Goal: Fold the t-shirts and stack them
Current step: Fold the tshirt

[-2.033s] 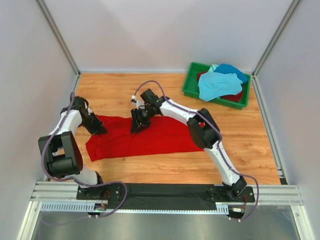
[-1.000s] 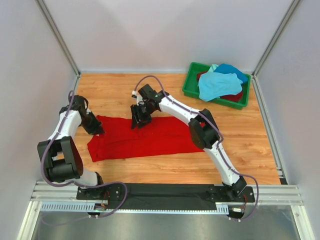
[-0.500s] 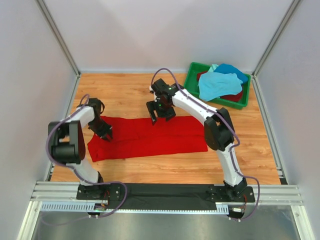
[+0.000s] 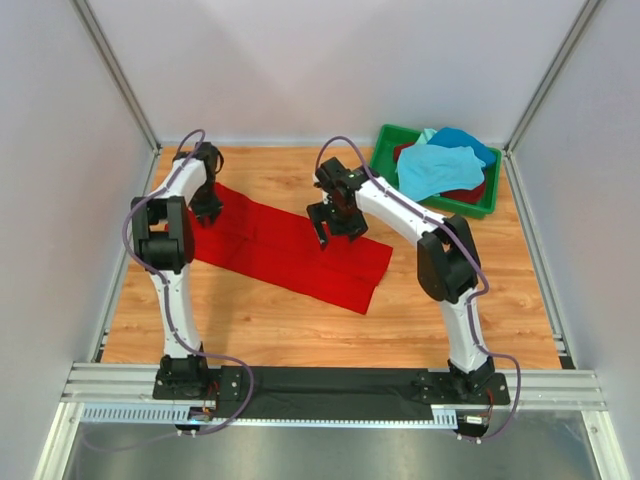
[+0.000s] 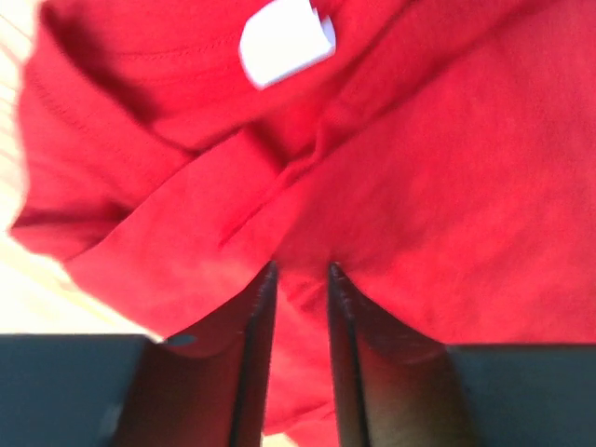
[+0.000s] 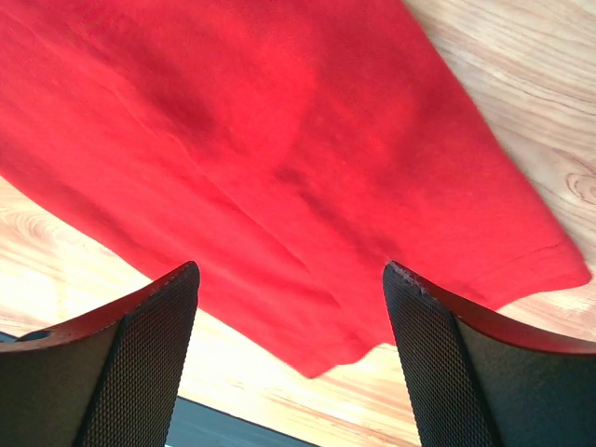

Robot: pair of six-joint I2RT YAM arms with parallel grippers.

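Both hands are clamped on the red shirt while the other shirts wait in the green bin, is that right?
Not quite. Neither hand is clamped on the red t-shirt. The right hand is open, fingers spread wide over the cloth, as the right wrist view shows. The other shirts are in the green bin.

We see two slim arms, the left arm [image 4: 176,310] and the right arm [image 4: 400,211], each built of white tubular links joined by bulky black joint housings. A thin purple-grey cable [image 4: 190,133] loops along each one. The smooth black left fingers [image 5: 251,363] look glossy. The black right fingers [image 6: 140,363] carry fine mesh-textured pads.
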